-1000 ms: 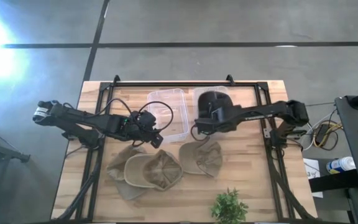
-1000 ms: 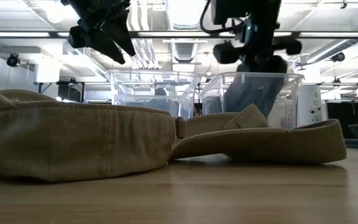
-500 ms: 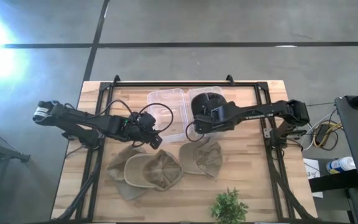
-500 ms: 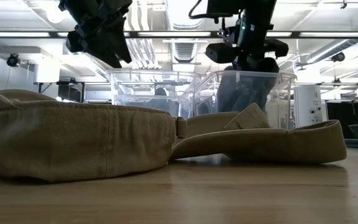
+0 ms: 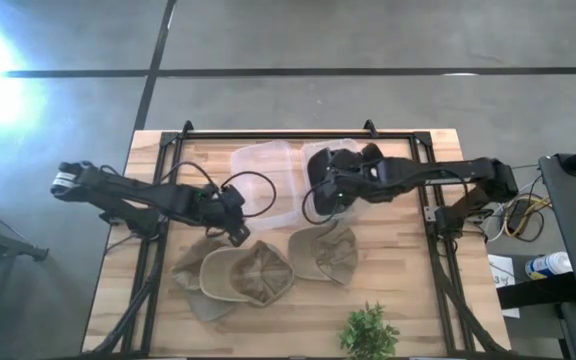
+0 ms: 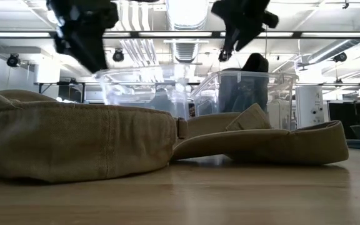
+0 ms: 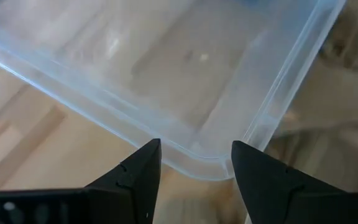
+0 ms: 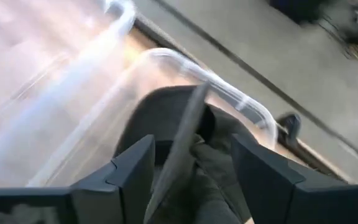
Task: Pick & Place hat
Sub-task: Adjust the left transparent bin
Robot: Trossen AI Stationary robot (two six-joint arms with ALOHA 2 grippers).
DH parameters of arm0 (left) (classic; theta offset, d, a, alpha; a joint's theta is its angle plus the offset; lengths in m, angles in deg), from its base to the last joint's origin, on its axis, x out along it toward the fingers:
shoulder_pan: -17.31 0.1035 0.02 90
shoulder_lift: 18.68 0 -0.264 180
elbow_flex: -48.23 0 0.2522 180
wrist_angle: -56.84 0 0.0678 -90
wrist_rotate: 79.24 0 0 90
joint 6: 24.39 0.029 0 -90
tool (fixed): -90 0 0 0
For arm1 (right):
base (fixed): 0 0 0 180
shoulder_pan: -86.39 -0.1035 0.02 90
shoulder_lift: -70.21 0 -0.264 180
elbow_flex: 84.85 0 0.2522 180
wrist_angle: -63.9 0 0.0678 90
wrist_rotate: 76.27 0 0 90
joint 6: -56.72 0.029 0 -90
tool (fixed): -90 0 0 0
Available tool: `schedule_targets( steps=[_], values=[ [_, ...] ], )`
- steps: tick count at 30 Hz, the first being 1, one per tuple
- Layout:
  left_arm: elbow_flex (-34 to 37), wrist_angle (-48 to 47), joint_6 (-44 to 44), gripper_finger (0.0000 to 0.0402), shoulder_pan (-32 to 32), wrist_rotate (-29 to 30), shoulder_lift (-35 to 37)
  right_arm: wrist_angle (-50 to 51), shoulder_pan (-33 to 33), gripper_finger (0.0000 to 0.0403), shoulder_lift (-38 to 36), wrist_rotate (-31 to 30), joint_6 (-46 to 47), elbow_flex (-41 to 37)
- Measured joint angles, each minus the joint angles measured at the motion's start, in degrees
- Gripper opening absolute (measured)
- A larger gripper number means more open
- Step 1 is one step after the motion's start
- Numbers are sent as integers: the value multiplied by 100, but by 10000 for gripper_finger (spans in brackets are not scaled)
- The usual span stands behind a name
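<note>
Where tan caps (image 5: 238, 275) lie, wooden table (image 5: 418, 300)

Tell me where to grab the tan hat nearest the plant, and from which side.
Take the tan hat by its rim at the edge toward the bins, coming straight down from above. It lies crown-down and opening up, so the rim stands free for a pinch. The right hand sits just beyond that edge and is likely best placed.
</note>
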Motion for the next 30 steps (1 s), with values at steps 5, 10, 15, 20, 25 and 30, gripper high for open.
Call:
schedule_targets(
  steps=[5, 10, 15, 20, 25, 30],
  values=[
    [30, -885, 168, 192, -5, -1270, 23, -36, -40, 210, -218, 269, -812, 151],
    [75, -940, 679, 192, -19, -2238, 37, -43, -39, 209, -443, 461, -1039, 194],
    [76, -504, 688, 192, -16, -1364, 36, -33, -39, 209, -601, 455, -1037, 194],
    [-11, 11, 687, 192, -14, -382, 36, -32, -39, 209, -617, 457, -1037, 192],
    [-327, 19, 893, 192, -4, 714, 40, -31, -39, 209, -606, 457, -970, 190],
    [-602, 237, 1551, 192, 246, 1728, 38, -29, -39, 209, -606, 450, -900, 188]
  ],
)
